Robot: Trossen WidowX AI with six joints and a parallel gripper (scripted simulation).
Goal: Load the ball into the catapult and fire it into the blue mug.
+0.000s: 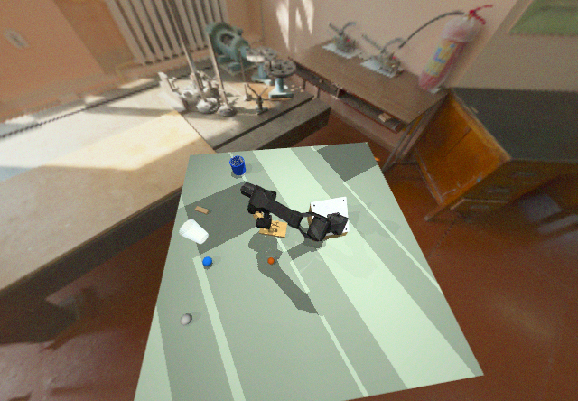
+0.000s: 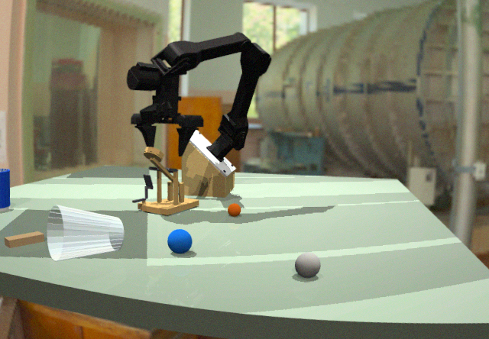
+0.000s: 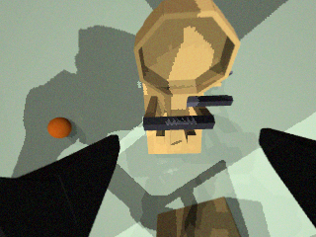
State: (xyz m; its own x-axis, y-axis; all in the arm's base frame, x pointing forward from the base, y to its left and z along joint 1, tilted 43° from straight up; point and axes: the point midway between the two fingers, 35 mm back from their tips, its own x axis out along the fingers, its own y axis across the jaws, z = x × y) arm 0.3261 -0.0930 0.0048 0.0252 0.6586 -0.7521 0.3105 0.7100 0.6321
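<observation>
The wooden catapult (image 1: 280, 230) (image 2: 167, 208) (image 3: 163, 49) stands upright, its round cup raised and empty. My gripper (image 2: 165, 150) (image 3: 187, 138) is open and empty, pointing down just above the catapult; in the exterior view its fingertips are near the height of the cup. The small orange ball (image 1: 271, 260) (image 2: 234, 210) (image 3: 59, 127) lies on the table beside the catapult. A larger blue ball (image 1: 207, 261) (image 2: 179, 241) and a grey ball (image 1: 185, 319) (image 2: 307, 265) lie farther off. The blue mug (image 1: 237, 165) (image 2: 4, 189) stands upright near the table's far edge.
A translucent white cup (image 1: 193, 230) (image 2: 85, 234) lies on its side near the table's left edge. A small wooden block (image 1: 201, 209) (image 2: 24, 239) lies near it. The arm's slanted wooden mount (image 2: 193, 169) with its white plate (image 1: 321, 206) stands close behind the catapult.
</observation>
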